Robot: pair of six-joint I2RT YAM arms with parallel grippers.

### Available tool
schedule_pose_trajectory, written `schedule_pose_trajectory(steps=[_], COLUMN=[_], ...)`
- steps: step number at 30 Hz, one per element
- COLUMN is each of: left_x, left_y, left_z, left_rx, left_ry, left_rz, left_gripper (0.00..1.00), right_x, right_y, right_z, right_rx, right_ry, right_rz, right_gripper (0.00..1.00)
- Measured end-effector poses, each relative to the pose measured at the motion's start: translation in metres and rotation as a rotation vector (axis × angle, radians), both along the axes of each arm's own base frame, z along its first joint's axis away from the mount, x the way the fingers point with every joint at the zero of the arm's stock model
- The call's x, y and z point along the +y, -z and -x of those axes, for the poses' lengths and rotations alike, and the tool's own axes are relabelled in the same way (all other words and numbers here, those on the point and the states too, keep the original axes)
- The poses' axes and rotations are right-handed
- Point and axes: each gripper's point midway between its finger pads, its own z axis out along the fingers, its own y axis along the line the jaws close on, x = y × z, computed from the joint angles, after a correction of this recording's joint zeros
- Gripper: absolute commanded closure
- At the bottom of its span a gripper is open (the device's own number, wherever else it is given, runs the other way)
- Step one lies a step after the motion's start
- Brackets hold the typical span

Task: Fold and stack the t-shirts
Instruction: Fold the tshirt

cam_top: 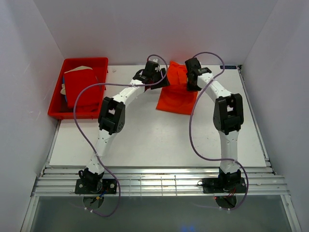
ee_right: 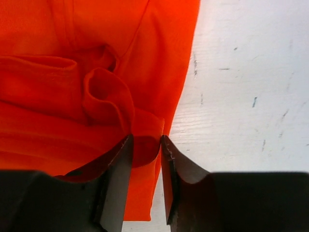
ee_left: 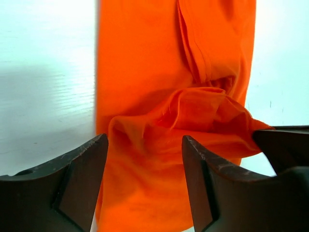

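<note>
The bright orange t-shirt [cam_top: 176, 99] lies partly folded on the white table, towards the back middle. Both grippers are at its sides. My left gripper [cam_top: 161, 77] is open, its jaws wide apart over a bunched fold of the orange cloth [ee_left: 145, 96]. My right gripper [cam_top: 192, 79] is slightly open over a raised fold at the shirt's edge [ee_right: 145, 145]. The tip of the right gripper shows at the right of the left wrist view [ee_left: 285, 145]. The deeper red t-shirt [cam_top: 79, 87] lies folded in the tray at the back left.
The rigid red plastic tray [cam_top: 55, 113] sits at the table's back left corner. White walls close in the back and both sides. The white table board [cam_top: 159, 140] reaches to a metal rail at the near edge.
</note>
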Motion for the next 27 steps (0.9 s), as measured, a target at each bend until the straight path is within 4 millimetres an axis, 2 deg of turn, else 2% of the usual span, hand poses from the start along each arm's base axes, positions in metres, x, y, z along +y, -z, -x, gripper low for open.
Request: schedule_pose_trajectory(steps=[4, 8, 10, 12, 13, 15, 16, 18, 22, 24, 27], left_x=[0.011, 0.024, 0.028, 0.023, 0.016, -0.004, -0.017, -0.039, -0.075, -0.084, -0.086], left_y=[-0.019, -0.064, -0.095, -0.120, -0.129, -0.138, -0.138, -0.124, -0.072, -0.044, -0.009], left_z=[-0.007, 0.002, 0.012, 0.026, 0.034, 0.049, 0.056, 0.070, 0.098, 0.107, 0.115], left_rx=[-0.053, -0.123, -0.169, -0.216, -0.231, -0.246, -0.247, -0.221, -0.130, -0.084, -0.029], left_ry=[-0.061, -0.097, -0.100, -0.080, -0.063, -0.012, 0.020, 0.078, 0.180, 0.210, 0.230], left_rz=[-0.026, -0.016, 0.009, 0.049, 0.068, 0.109, 0.127, 0.141, 0.124, 0.105, 0.073], left_gripper=[0.26, 0.27, 0.40, 0.58, 0.80, 0.95, 1.00, 1.00, 1.00, 1.00, 1.00], right_x=[-0.008, -0.013, -0.012, -0.007, -0.002, 0.008, 0.014, 0.025, 0.043, 0.050, 0.058], right_y=[-0.021, -0.056, -0.078, -0.098, -0.105, -0.110, -0.108, -0.093, -0.054, -0.037, -0.024], right_z=[-0.005, 0.006, 0.014, 0.019, 0.020, 0.020, 0.020, 0.022, 0.026, 0.028, 0.032], right_rx=[-0.061, -0.138, -0.181, -0.220, -0.236, -0.248, -0.243, -0.204, -0.099, -0.053, -0.010], right_ry=[0.031, 0.029, 0.014, -0.014, -0.033, -0.067, -0.083, -0.117, -0.164, -0.180, -0.190], right_rz=[0.028, 0.006, -0.020, -0.064, -0.091, -0.143, -0.168, -0.208, -0.273, -0.300, -0.337], right_gripper=[0.59, 0.51, 0.63, 0.80, 0.92, 0.92, 0.92, 0.92, 0.92, 0.92, 0.92])
